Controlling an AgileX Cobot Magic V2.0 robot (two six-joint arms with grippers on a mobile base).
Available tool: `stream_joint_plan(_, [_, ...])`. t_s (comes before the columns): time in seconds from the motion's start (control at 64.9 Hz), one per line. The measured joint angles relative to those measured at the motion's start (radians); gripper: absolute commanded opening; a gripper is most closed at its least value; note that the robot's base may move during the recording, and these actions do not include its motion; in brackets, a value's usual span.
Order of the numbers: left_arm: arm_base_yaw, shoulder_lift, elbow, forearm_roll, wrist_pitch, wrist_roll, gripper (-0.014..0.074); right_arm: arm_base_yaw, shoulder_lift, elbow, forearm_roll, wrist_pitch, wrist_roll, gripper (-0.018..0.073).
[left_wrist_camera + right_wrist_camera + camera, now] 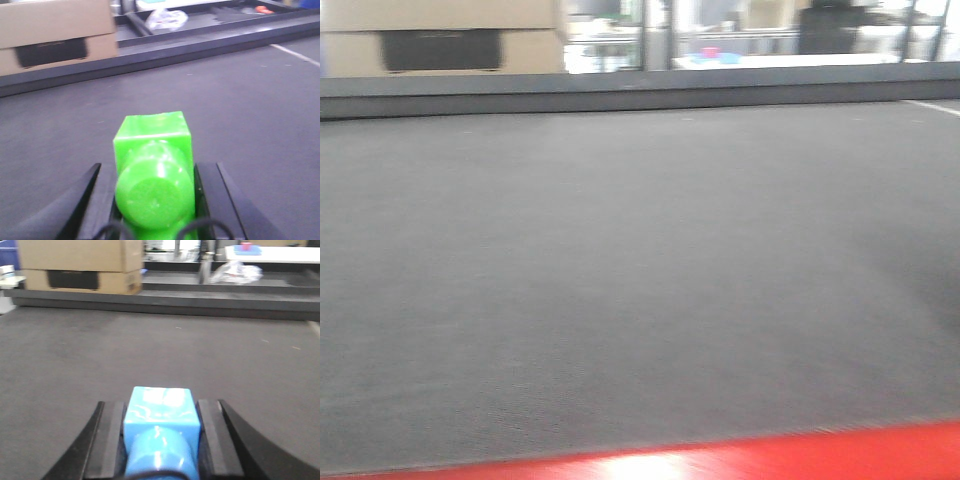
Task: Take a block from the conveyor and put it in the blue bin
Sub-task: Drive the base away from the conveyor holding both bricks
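Right wrist view: your right gripper (160, 402) clamps one blue block (160, 412). Your left gripper (157, 165) clamps one green block (152, 132). One conveyor (620, 280) lies below.

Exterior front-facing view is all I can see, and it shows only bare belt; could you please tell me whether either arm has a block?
Observer: Yes. In the right wrist view, the right gripper is closed on the blue block.
Operator: Thank you. And the left arm?
Observer: The left gripper is closed on a green block.
Operator: Is the blue bin in sight anywhere?
Observer: No bin that I can make out. Beyond the conveyor lies a crumpled clear plastic bag, which your view misses.
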Motion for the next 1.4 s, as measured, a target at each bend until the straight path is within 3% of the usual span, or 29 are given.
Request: stream_joint_plan(1.402, [0.000, 0.000, 0.000, 0.000, 0.000, -0.002, -0.0111, 0.000, 0.000, 0.000, 0.000, 0.000, 0.000, -0.0153])
